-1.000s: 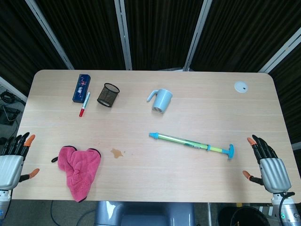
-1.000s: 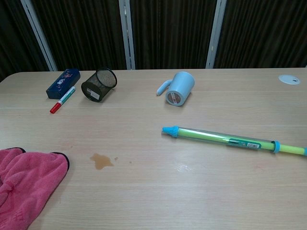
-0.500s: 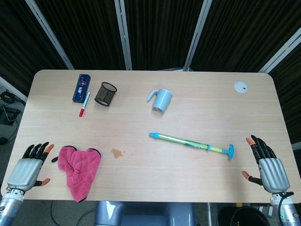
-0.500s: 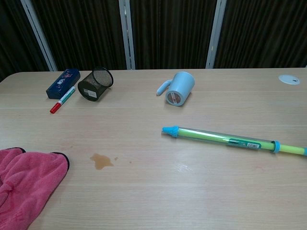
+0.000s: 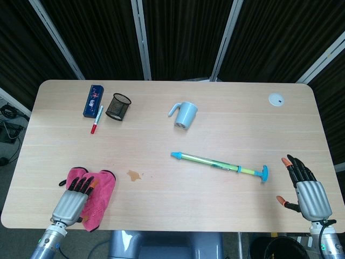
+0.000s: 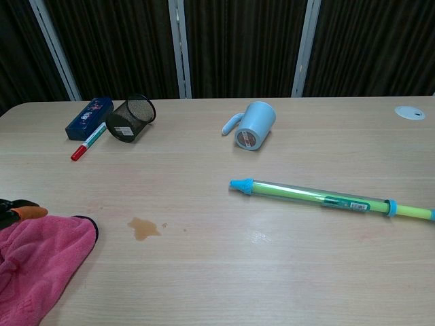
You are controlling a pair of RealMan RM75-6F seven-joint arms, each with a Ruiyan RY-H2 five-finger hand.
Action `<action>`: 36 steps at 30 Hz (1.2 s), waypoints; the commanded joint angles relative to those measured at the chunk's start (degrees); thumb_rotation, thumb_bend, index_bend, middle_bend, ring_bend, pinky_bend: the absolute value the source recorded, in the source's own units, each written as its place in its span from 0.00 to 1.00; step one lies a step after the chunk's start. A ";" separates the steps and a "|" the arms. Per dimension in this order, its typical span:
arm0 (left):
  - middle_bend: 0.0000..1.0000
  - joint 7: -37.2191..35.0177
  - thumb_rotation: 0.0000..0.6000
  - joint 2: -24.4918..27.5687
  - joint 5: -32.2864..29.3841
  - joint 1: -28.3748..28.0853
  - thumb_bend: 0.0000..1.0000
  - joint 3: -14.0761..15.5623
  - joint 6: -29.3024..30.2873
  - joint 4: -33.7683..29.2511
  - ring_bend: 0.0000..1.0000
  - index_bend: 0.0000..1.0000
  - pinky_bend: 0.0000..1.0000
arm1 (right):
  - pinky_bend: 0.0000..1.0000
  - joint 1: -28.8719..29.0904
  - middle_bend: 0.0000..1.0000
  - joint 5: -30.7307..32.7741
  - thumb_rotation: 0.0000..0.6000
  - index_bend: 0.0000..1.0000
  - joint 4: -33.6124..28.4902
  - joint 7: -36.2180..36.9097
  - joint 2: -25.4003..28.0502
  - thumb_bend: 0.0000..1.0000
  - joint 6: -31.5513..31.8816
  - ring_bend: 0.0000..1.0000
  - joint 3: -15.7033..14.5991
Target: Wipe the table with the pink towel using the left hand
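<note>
Toward seven o'clock on the bench (image 5: 178,208), the pink towel (image 5: 99,197) lies crumpled near the front edge, and the left robot hand (image 5: 73,197) sits over its left half with fingers stretched toward twelve o'clock — it seems to rest flat on the cloth rather than grip it, though the head view does not settle whether it truly touches. At the chest view's left edge only its dark fingers and an orange fingertip show, just above the towel. Just beside the towel at three o'clock is a small brown stain (image 5: 134,175). The right robot hand (image 5: 304,189) hovers at the bench's four o'clock corner, fingers spread and holding nothing. A long blue-and-green syringe-like tube (image 5: 218,163) lies near centre; a blue mug (image 5: 185,115) lies on its side toward twelve o'clock. At ten o'clock sit a black mesh cup (image 5: 117,106), a red-tipped marker (image 5: 96,120) and a blue box (image 5: 93,100).
</note>
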 commanded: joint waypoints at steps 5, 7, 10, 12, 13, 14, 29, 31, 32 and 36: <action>0.00 3.31 1.00 -4.38 -2.09 0.11 0.00 0.85 0.08 2.89 0.00 0.00 0.00 | 0.17 0.04 0.00 0.09 1.00 0.00 -0.17 0.08 0.04 0.09 -0.18 0.00 -0.03; 0.00 4.03 1.00 -5.53 -2.69 0.04 0.00 0.70 0.21 4.02 0.00 0.00 0.00 | 0.17 0.04 0.00 0.04 1.00 0.00 -0.22 0.09 0.03 0.09 -0.17 0.00 -0.05; 0.00 4.99 1.00 -7.37 -3.67 -0.20 0.00 0.18 0.38 5.93 0.00 0.00 0.00 | 0.17 0.05 0.00 -0.09 1.00 0.00 -0.18 0.14 0.02 0.09 -0.15 0.00 -0.10; 0.00 5.75 1.00 -8.33 -4.46 -0.50 0.00 -0.16 0.35 7.06 0.00 0.00 0.00 | 0.17 0.08 0.00 -0.11 1.00 0.00 -0.15 0.28 0.07 0.09 -0.16 0.00 -0.09; 0.00 6.08 1.00 -8.54 -4.70 -0.63 0.00 -0.26 0.33 7.42 0.00 0.00 0.00 | 0.17 0.07 0.00 -0.12 1.00 0.00 -0.15 0.34 0.08 0.09 -0.16 0.00 -0.11; 0.00 6.51 1.00 -8.79 -5.03 -0.78 0.00 -0.40 0.38 7.87 0.00 0.00 0.00 | 0.17 0.05 0.00 -0.12 1.00 0.00 -0.13 0.42 0.10 0.09 -0.14 0.00 -0.12; 0.00 7.36 1.00 -4.77 -9.26 -1.13 0.00 -3.29 4.34 9.52 0.00 0.00 0.00 | 0.17 0.08 0.00 -0.18 1.00 0.00 -0.28 0.59 0.06 0.09 -0.25 0.00 -0.23; 0.00 7.72 1.00 -4.12 -10.38 -1.15 0.01 -3.90 4.98 9.75 0.00 0.00 0.00 | 0.17 0.06 0.00 -0.12 1.00 0.00 -0.42 0.55 0.08 0.09 -0.27 0.00 -0.24; 0.00 7.88 1.00 -4.01 -10.80 -1.20 0.01 -4.06 5.06 9.88 0.00 0.00 0.00 | 0.17 0.05 0.00 -0.10 1.00 0.00 -0.46 0.56 0.08 0.09 -0.28 0.00 -0.24; 0.00 8.13 1.00 -3.79 -13.42 -1.79 0.01 -5.20 4.71 10.92 0.00 0.00 0.00 | 0.17 0.00 0.00 -0.03 1.00 0.00 -0.63 0.71 0.11 0.09 -0.26 0.00 -0.25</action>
